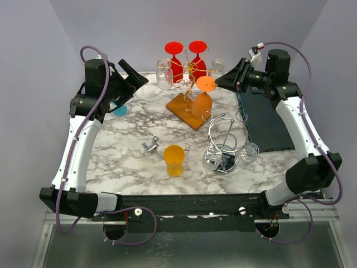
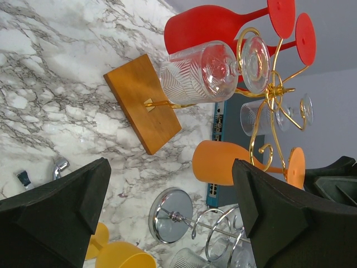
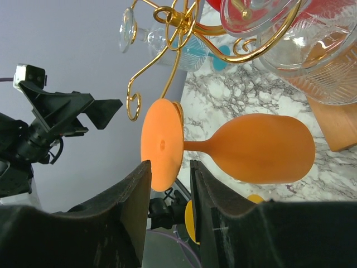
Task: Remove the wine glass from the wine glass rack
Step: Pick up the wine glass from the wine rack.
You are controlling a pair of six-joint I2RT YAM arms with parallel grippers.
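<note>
Right tool [image 3: 170,167] straddles the foot of the orange plastic wine glass [image 3: 262,149] on the gold wire rack [image 3: 174,18]; whether it grips cannot be told. It should clamp squarely, then slide the foot off its hook.

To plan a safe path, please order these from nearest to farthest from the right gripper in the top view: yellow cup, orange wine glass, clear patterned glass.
1. Orange wine glass, hanging on the rack, just beside the right gripper.
2. Clear patterned glass, on the rack's left side.
3. Yellow cup, standing on the table near the front.
</note>
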